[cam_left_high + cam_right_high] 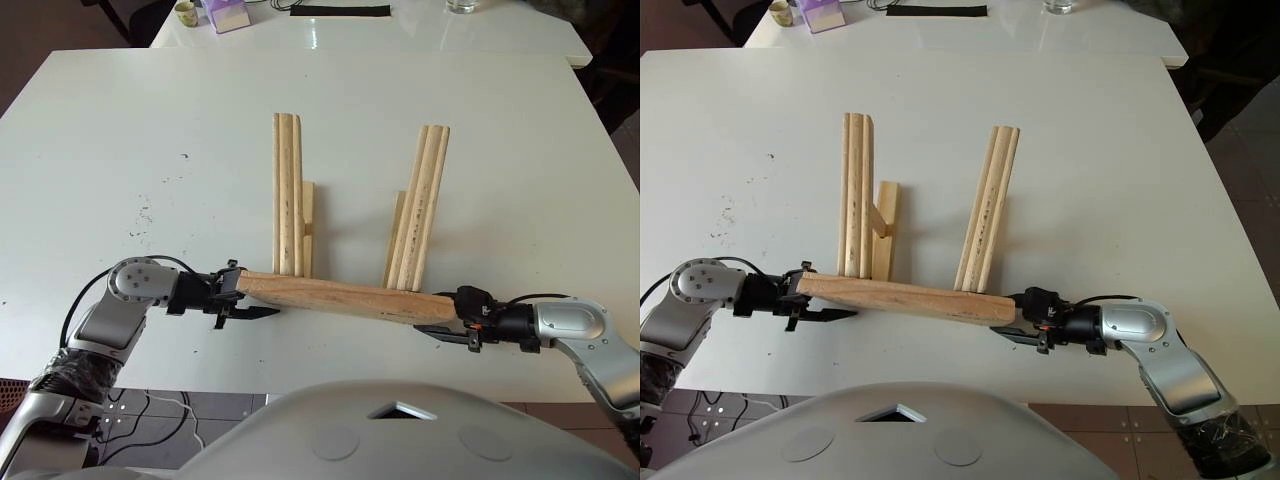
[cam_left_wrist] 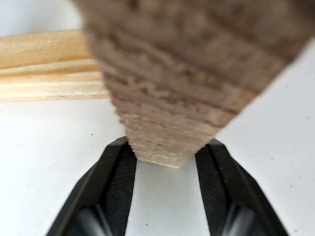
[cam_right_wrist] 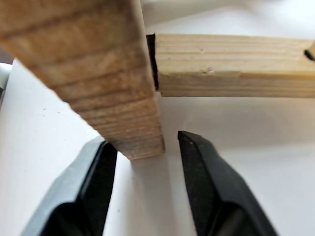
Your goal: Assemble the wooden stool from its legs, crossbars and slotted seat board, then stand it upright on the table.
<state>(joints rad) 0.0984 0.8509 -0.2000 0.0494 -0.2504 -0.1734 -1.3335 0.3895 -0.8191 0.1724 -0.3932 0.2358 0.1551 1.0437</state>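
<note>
Left claw [image 1: 250,295] grips seat board [image 1: 340,295] (right claw [image 1: 448,312] straddles loosely).

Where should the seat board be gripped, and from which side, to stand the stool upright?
Grip the seat board at its two short ends, coming in from left and right along its length. It stands on a long edge on the table, legs lying away from the robot, so the ends are free and probably thin enough to pinch.

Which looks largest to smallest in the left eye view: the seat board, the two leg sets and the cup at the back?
1. seat board, nearest the camera.
2. left leg set and right leg set: alike, no ranking.
3. cup, smallest, but farthest away.
</note>
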